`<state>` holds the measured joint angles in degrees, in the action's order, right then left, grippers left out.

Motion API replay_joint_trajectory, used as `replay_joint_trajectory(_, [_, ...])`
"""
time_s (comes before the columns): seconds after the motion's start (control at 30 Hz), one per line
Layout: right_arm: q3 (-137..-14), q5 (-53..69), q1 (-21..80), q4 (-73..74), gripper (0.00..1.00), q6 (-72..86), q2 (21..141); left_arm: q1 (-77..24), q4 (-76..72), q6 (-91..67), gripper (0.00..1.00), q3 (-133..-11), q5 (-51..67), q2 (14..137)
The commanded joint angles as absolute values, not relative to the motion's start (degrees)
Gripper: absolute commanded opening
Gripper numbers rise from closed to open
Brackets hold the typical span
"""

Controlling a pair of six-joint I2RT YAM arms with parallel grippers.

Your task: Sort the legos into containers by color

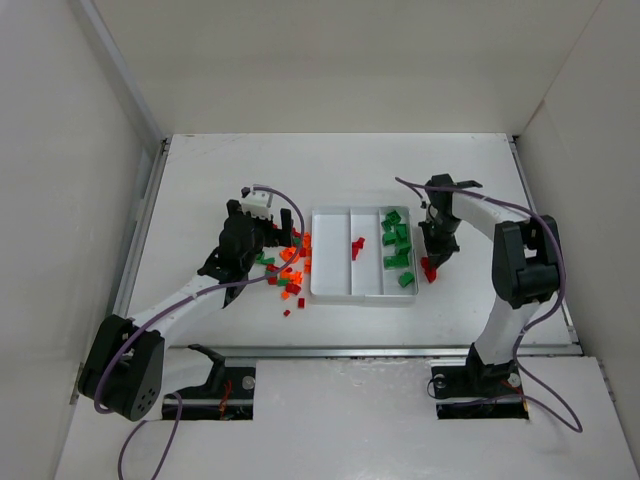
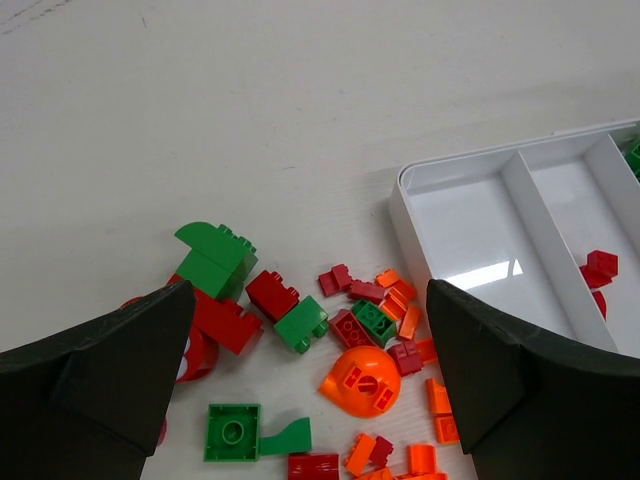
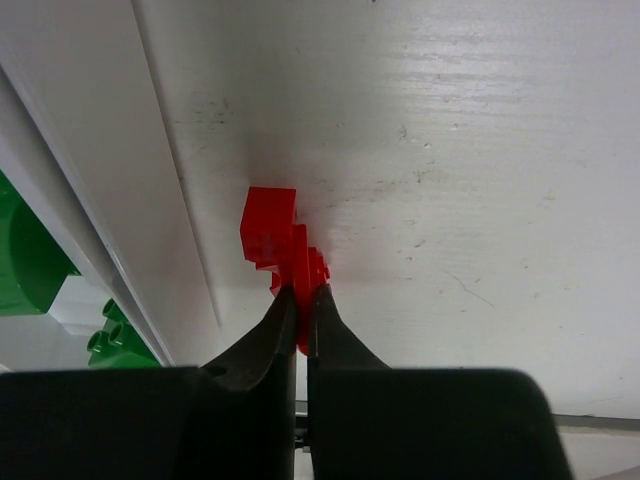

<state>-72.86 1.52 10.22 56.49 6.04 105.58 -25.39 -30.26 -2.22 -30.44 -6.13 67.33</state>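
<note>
The white tray holds three long compartments: the left one is bare, the middle one has a few red legos, and the right one has green legos. A loose pile of red, green and orange legos lies left of the tray. My left gripper hangs open over that pile; between its fingers I see an orange dome piece and a green square plate. Right of the tray, my right gripper is shut on a red lego at the table surface.
The tray's outer wall runs just left of the held red lego, with green legos behind it. The tray's corner sits close to the left gripper's right finger. White enclosure walls border the table.
</note>
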Motion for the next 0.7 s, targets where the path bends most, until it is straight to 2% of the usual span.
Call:
replay_joint_trajectory(0.0, [-74.9, 1.4, 10.8, 57.4, 0.0, 5.8, 105.5, -25.1, -33.4, -1.7, 1.0, -30.0, -6.6, 66.2])
replay_joint_trajectory(0.2, [-79.0, -2.8, 10.8, 56.9, 0.0, 6.4, 99.2, -25.1, -33.4, -0.5, 1.0, -30.0, -6.6, 66.2])
replay_joint_trajectory(0.27, [-80.2, 1.8, 11.3, 53.9, 0.0, 2.7, 95.0, -25.1, -33.4, -0.5, 1.0, -30.0, -6.6, 66.2])
replay_joint_trajectory(0.43, [-80.2, 22.2, 17.9, 41.6, 0.0, 0.4, 91.3, -25.1, -33.4, 0.1, 1.0, -29.4, -6.1, 65.0])
replay_joint_trajectory(0.67, [-83.1, 31.6, 24.3, 32.2, 0.0, 4.6, 101.3, -25.1, -32.3, 1.7, 1.0, -29.4, -6.6, 65.6])
